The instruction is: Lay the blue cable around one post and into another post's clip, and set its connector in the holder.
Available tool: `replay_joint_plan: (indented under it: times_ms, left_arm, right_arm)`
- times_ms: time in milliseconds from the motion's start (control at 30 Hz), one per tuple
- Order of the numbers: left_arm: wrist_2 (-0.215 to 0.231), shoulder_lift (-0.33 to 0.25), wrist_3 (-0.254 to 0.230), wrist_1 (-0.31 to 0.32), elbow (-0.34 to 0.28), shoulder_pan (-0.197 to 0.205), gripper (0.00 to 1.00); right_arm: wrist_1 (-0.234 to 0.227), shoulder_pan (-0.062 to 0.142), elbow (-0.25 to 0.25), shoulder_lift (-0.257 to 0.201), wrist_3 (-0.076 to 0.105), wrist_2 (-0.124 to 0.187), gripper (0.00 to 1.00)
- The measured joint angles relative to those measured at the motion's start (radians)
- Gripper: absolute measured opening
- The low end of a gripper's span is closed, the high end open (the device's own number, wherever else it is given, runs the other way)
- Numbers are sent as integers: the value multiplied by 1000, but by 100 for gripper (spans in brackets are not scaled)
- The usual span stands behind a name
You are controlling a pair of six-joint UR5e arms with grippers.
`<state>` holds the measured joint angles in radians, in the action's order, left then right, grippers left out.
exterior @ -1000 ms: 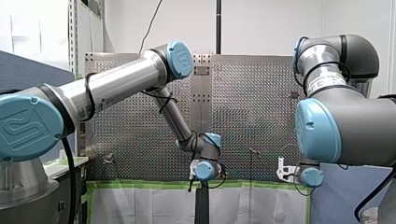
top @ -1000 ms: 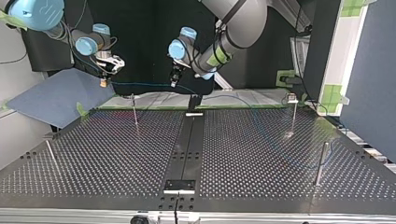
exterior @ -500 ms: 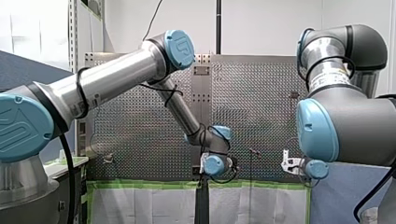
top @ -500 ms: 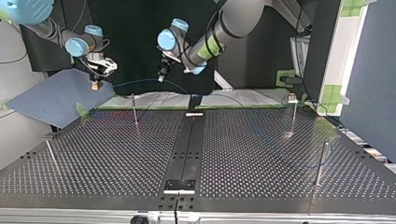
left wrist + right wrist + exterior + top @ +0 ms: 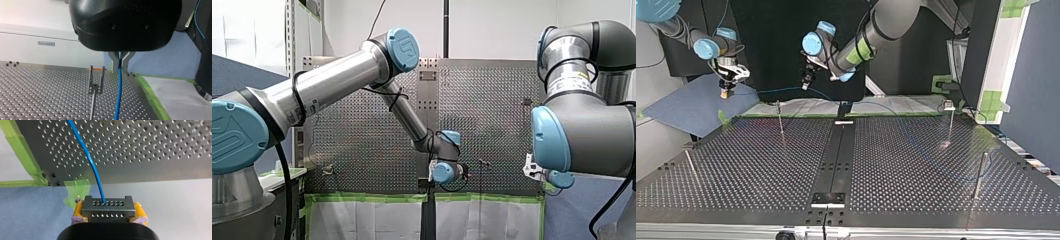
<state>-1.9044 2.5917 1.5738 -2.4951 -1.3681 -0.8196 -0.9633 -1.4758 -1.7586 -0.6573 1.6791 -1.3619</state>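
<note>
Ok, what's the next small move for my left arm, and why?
Probably ease my left gripper sideways until the blue cable lines up over the forked clip: it hangs beside the clip, not in it, while my right gripper holds the connector.

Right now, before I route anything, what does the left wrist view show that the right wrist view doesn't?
Only the left wrist view: my left hand, its metal fingers shut on the blue cable, and a forked clip post standing on the table beside the cable. Only the right wrist view: the grey connector held between the yellow pads of my right hand, the cable running out of its face. Both show the blue cable, the perforated table and green tape at its edge.
</note>
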Motion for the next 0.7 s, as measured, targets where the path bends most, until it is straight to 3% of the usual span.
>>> replay_joint_plan:
  times_ms: [200,533,700]
  left_arm:
    - [7,0,-3,-28,38,1,0]
    - [62,1,6,-44,48,10,0]
    - [68,1,24,-54,48,27,0]
  right_arm:
    - [-4,11,6,0,0,12,0]
    - [15,-6,21,0,-50,28,0]
    - [31,-13,42,0,-53,33,0]
